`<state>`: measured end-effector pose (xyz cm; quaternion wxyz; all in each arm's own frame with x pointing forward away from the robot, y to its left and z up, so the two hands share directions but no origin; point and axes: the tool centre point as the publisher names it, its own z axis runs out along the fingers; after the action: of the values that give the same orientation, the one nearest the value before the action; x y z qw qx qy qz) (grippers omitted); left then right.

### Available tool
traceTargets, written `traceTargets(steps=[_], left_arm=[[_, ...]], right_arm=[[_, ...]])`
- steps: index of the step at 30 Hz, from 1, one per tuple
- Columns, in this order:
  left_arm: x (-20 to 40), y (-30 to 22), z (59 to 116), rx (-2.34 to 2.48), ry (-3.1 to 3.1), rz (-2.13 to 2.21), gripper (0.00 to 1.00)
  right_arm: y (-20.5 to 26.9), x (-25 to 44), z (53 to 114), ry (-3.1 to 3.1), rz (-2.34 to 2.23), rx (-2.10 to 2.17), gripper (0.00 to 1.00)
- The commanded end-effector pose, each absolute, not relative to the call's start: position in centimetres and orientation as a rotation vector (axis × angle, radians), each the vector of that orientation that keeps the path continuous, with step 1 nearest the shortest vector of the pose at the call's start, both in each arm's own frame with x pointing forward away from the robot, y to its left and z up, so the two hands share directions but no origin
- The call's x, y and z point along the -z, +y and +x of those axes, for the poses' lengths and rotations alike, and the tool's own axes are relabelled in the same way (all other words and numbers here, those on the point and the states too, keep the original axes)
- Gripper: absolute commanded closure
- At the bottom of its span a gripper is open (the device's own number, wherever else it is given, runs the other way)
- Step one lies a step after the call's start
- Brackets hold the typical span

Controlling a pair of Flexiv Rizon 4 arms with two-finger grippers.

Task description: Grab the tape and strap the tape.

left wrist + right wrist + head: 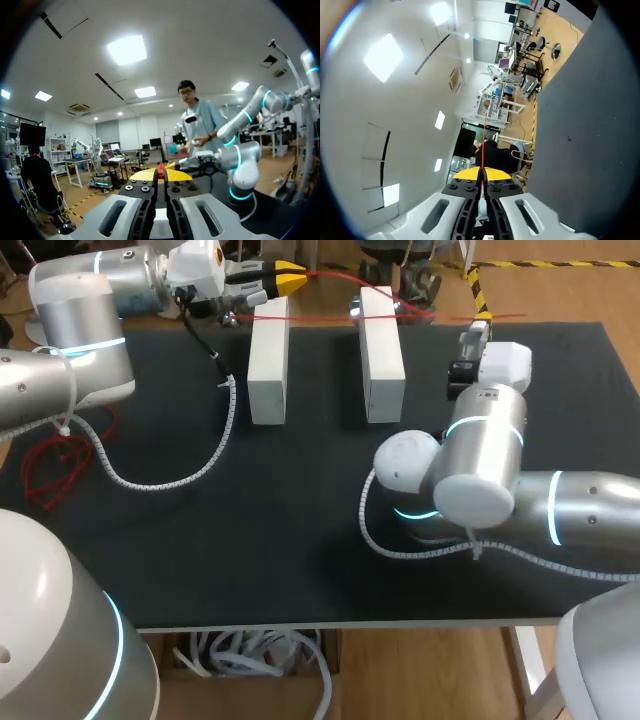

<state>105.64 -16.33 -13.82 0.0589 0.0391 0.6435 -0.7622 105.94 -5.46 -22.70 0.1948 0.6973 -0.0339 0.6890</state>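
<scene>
Left hand (290,280) is pinching one end of the red tape (345,277), its tips pressed together on it, above the far edge of the counter (300,550) toward its left corner. Right hand (481,175) is likewise clamping a red strand between closed tips near the far right. The tape is running across the far ends of the left block (268,360) and the right block (382,355). Strapping well is probably calling for even tension from both arms, so the strand is not slipping off the blocks.
</scene>
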Motion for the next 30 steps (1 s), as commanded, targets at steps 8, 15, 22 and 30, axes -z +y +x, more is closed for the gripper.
traceTargets(steps=[8,15,22,30], left_arm=[[13.8,-16.3,105.7,2.310,1.951,0.120,1.00],[13.9,-16.3,105.7,2.262,2.054,0.105,1.00],[13.8,-16.3,104.9,1.857,2.642,-0.103,1.00],[12.6,-16.9,103.6,1.400,3.017,-0.275,1.00]], right_arm=[[-4.5,21.6,105.2,-0.063,1.836,-2.001,1.00],[-4.4,20.2,103.9,-0.003,1.707,-2.056,1.00],[-5.0,19.5,102.8,0.015,1.625,-2.092,1.00],[-5.2,18.7,101.5,-0.014,1.624,-2.080,1.00]])
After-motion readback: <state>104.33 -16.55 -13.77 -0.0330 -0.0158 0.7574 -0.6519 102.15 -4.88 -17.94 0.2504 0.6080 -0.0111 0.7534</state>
